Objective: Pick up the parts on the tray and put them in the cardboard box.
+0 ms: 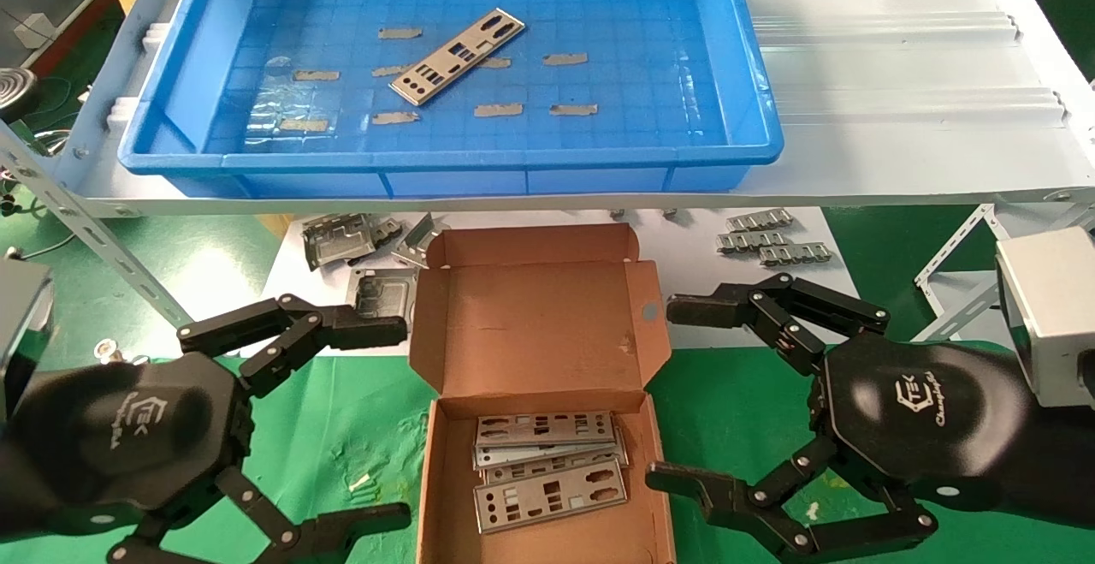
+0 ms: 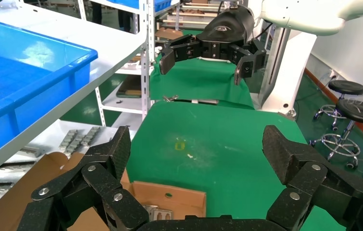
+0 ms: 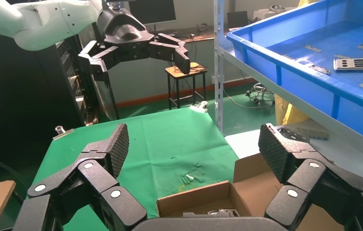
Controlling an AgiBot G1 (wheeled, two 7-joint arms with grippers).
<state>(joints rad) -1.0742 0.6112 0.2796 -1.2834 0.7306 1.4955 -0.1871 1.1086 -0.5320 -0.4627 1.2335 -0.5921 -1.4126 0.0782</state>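
Both grippers, left (image 1: 385, 423) and right (image 1: 663, 393), hung wide open and empty beside the cardboard box (image 1: 445, 470), which held several stacked parts (image 1: 547, 470). One part (image 1: 458, 56) lay on the tray (image 1: 753, 110). It probably awaited picking, calling for a reach up over the rim.

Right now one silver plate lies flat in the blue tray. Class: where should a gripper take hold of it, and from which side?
Likely from above, fingers closing across the plate's narrow width near its middle: it lies flat and diagonal on the tray floor.
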